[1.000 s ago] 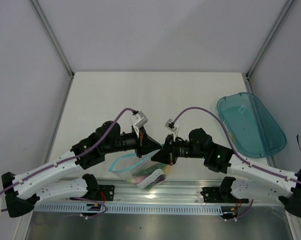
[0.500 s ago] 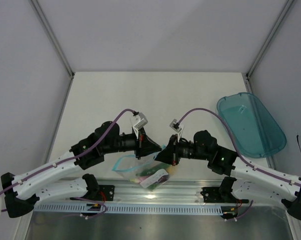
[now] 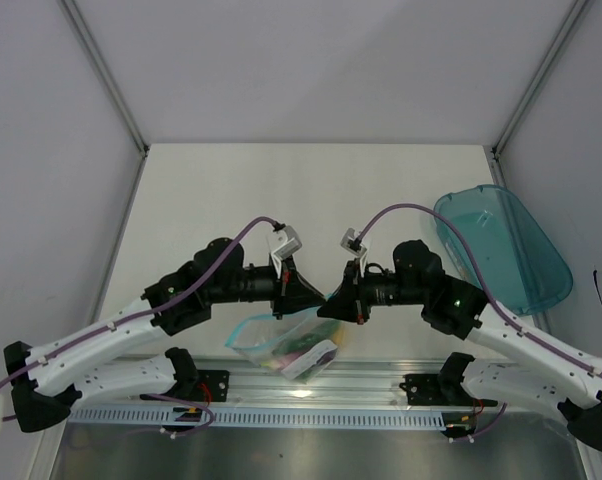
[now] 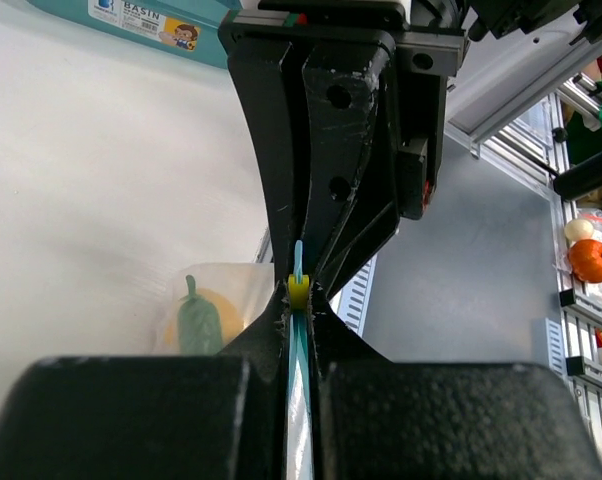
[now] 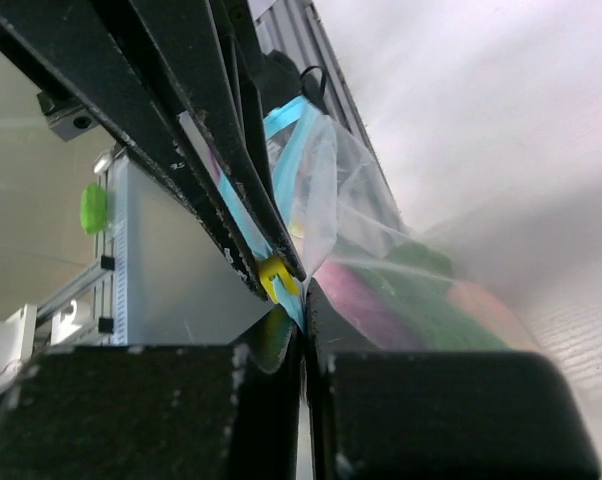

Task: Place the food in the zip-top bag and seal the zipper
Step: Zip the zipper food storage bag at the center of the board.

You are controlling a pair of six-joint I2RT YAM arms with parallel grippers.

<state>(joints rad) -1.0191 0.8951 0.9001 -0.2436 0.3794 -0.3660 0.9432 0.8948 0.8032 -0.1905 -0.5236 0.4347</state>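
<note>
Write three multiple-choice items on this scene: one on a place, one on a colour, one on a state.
1. The teal tray lies: A) at the table's right edge B) at its middle C) at its left edge.
2. The small tab on the zipper is: A) red B) yellow C) black.
3. The left tool and right tool are: A) both open B) both shut on the zipper C) both resting on the table.
Answers: 1 A, the top view shows it by the right wall. 2 B, both wrist views show it yellow. 3 B, each wrist view shows the blue strip pinched tight.
</note>
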